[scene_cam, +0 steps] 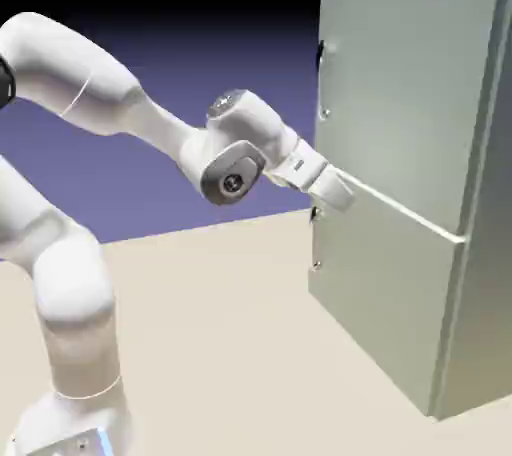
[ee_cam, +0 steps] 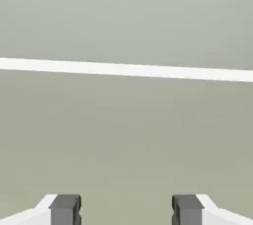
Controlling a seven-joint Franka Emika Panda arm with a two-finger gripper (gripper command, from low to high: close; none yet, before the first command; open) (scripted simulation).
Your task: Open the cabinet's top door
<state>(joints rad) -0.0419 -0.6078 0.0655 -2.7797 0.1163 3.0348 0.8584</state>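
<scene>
The cabinet [scene_cam: 480, 274] stands tall and pale grey-green at the exterior view's right. Its top door [scene_cam: 410, 94] lies flush and closed, with a small dark handle [scene_cam: 321, 52] on its left edge. My gripper [scene_cam: 338, 191] is at the pale seam [scene_cam: 400, 210] between the two panels, near the cabinet's left edge and well below the handle. In the hand view the gripper [ee_cam: 126, 211] is open, its grey fingertips [ee_cam: 64, 209] wide apart with nothing between them. Flat cabinet front fills that view, crossed by the white seam [ee_cam: 126, 69]. The handle is out of the hand view.
The shorter lower door [scene_cam: 385, 294] sits under the seam, with small dark fittings [scene_cam: 316, 264] on its left edge. The cabinet stands on a beige floor [scene_cam: 230, 344]. My white arm [scene_cam: 110, 94] reaches in from the lower left.
</scene>
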